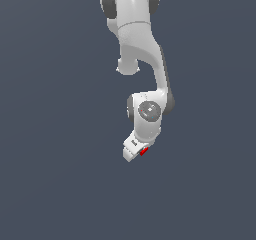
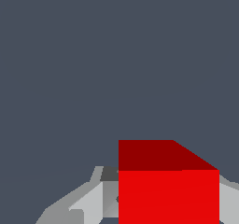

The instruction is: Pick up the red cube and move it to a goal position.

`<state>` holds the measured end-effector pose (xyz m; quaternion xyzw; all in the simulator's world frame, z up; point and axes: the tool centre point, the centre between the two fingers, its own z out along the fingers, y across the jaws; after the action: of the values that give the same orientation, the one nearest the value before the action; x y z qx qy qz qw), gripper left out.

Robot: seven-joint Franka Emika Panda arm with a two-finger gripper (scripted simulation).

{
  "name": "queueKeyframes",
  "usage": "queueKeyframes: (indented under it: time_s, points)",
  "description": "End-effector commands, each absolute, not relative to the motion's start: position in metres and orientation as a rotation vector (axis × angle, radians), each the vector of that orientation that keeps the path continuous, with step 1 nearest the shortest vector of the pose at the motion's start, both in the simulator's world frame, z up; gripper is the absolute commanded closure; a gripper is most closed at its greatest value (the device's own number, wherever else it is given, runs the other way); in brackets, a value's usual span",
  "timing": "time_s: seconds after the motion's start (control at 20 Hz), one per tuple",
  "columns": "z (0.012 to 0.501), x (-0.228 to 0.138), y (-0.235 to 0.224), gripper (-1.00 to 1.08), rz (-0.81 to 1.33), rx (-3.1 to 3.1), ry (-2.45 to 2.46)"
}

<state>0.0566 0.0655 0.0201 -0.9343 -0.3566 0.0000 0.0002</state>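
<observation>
The red cube (image 1: 144, 151) is a tiny bright red block at the tip of my white gripper (image 1: 136, 153), in the lower middle of the exterior view. Most of it is hidden by the gripper body. In the wrist view the red cube (image 2: 168, 190) fills the space between my grey fingers (image 2: 86, 202), which press against its sides. My gripper (image 2: 163, 204) is shut on the cube. The arm hangs down from the top of the exterior view.
A plain dark blue-grey surface (image 1: 60, 184) fills both views. No other object, edge or goal marker shows.
</observation>
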Motion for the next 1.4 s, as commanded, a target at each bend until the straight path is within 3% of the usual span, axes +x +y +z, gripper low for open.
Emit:
queueKeyframes:
  time_s: [0.0, 0.7, 1.35]
  points:
    - [0.02, 0.057, 0.066, 1.08, 0.0, -2.934, -1.121]
    - [0.045, 0.051, 0.061, 1.08, 0.0, -2.935, -1.121]
    - [0.16, 0.027, 0.045, 1.08, 0.001, -2.936, -1.122]
